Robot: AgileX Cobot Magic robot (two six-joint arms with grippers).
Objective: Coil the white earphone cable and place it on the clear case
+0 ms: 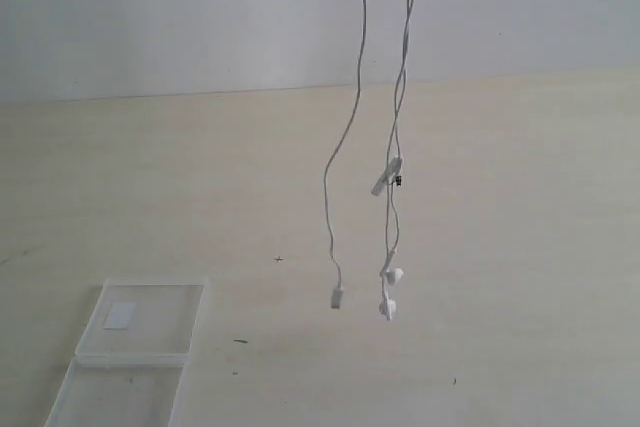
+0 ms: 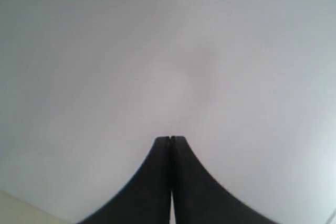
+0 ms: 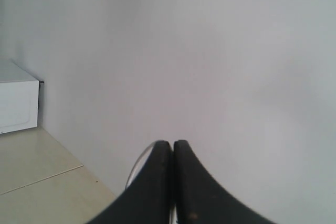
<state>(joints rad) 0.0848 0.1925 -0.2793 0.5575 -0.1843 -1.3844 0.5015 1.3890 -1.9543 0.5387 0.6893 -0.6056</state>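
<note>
Exterior view: cable [image 1: 386, 176] hangs from 12 o'clock over table [image 1: 520, 247], earbuds [image 1: 388, 307] low; case [image 1: 150, 332] lies open at 7 o'clock. Left gripper [image 2: 171, 138] is pressed closed; right gripper [image 3: 172, 142] is closed, pinching cable.

a pale table [image 1: 520, 347] carries the clear case [image 1: 150, 332], seemingly lying open, at the exterior view's lower left.
</note>
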